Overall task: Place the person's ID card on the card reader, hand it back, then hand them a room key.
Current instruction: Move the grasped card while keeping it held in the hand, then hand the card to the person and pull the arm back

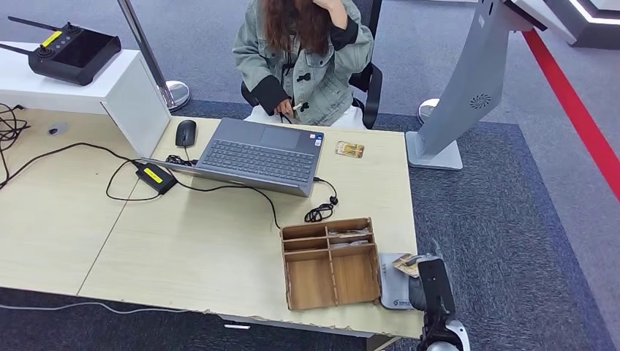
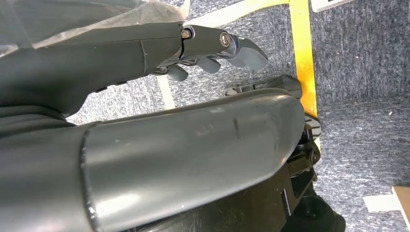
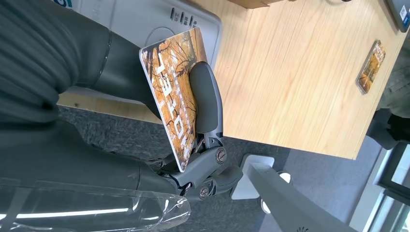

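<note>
The left hand (image 2: 212, 50) is seen hanging over carpet, fingers loosely curled, nothing held. At the desk's right end an orange card (image 3: 176, 96) is pinched on edge in the right hand (image 1: 428, 281) — thumb against its face — just above the grey card reader (image 1: 392, 289), its long axis running along the fingers. A second orange card (image 1: 349, 149) lies flat near the person (image 1: 307, 58), well apart — only the right hand is within reach.

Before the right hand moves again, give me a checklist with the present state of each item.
1. Card secure in the hand: ok. The right hand pinches the orange card between thumb and fingers.
2. Card lying flat on the card reader: not ok. The card is tilted in the hand.
3. Reader top free: ok, nothing lies on it.
4. Person ready to receive: not ok. No hand reaches out; one is up at the head.
5. Left hand free: ok, it holds nothing.
6. Which card is held, ID or room key: cannot tell. A similar second card lies by the laptop.
</note>
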Robot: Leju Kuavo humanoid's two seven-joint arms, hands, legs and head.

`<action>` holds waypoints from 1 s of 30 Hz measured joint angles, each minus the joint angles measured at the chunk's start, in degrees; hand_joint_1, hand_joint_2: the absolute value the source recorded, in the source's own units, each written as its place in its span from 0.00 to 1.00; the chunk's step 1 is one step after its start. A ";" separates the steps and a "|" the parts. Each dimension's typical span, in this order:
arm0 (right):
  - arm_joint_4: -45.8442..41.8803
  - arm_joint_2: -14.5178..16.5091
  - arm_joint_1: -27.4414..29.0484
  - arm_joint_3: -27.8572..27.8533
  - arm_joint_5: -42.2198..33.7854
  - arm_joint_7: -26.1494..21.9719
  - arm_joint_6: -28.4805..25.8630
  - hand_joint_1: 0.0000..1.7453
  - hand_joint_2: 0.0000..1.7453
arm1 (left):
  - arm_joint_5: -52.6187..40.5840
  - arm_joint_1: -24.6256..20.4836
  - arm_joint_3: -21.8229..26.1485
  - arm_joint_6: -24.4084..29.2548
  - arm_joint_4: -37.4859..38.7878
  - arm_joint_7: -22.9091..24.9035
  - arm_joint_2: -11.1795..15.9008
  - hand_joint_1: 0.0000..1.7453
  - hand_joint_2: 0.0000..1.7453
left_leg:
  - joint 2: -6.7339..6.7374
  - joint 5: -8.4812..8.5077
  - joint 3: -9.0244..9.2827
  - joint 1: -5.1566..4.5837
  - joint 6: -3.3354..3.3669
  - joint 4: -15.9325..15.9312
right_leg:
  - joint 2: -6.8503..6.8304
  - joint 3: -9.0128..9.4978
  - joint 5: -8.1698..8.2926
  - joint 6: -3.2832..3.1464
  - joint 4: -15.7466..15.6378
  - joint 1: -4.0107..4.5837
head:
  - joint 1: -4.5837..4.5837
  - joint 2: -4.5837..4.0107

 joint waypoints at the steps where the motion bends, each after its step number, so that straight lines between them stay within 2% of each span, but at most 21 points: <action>1: 0.14 -0.05 -0.01 0.00 -0.15 0.00 0.03 1.00 1.00 | -0.01 0.00 0.01 0.05 0.00 0.00 0.00 0.00 0.00 | 0.00 0.00 0.00 0.00 0.00 0.00 | 0.00 0.00 0.00 0.00 0.00 0.00 | -0.01 0.00; 8: 0.73 -0.48 -0.33 -0.09 -0.49 0.16 -0.73 1.00 1.00 | -0.21 0.00 0.01 0.45 0.00 0.02 -0.01 0.00 0.00 | 0.00 0.00 0.00 0.00 0.00 0.00 | 0.00 0.00 0.00 0.00 -0.01 0.00 | 0.00 0.00; 11: -0.74 -1.14 -0.42 -0.50 1.21 1.81 -1.76 1.00 1.00 | -0.38 0.01 0.01 0.67 0.00 0.07 -0.02 0.00 0.00 | 0.00 0.00 0.00 -0.01 0.00 0.00 | 0.00 0.01 0.00 0.00 0.00 -0.01 | -0.01 0.00; 17: -9.52 -3.35 -1.44 -1.53 5.93 9.00 -0.63 1.00 1.00 | -0.44 0.00 0.01 0.89 0.00 0.36 -0.06 0.00 0.00 | 0.00 0.00 0.04 -0.01 0.01 0.01 | 0.00 0.02 0.01 0.01 -0.01 -0.01 | 0.00 0.00; 23: -15.95 -4.26 -1.59 -2.28 7.38 9.09 -0.47 1.00 1.00 | -0.44 -0.03 0.00 0.88 0.01 0.52 -0.08 0.00 0.00 | 0.01 0.00 0.03 -0.01 0.00 0.01 | 0.00 0.02 0.01 0.01 -0.01 -0.01 | -0.01 0.00; 25: -18.79 -4.72 -2.09 -2.36 8.37 10.50 -0.11 1.00 1.00 | -0.44 -0.05 -0.02 0.87 0.01 0.78 -0.09 0.00 0.00 | 0.02 0.00 0.02 -0.02 0.00 0.01 | 0.01 0.02 0.01 0.01 0.00 -0.02 | -0.01 0.00; 30: -27.08 -6.02 -7.99 -2.15 13.05 16.97 3.83 1.00 1.00 | -0.44 -0.33 -0.33 0.61 0.02 1.50 -0.37 0.00 0.00 | 0.09 0.03 0.02 -0.03 0.01 0.01 | 0.05 0.05 0.06 0.02 0.02 -0.03 | -0.01 0.00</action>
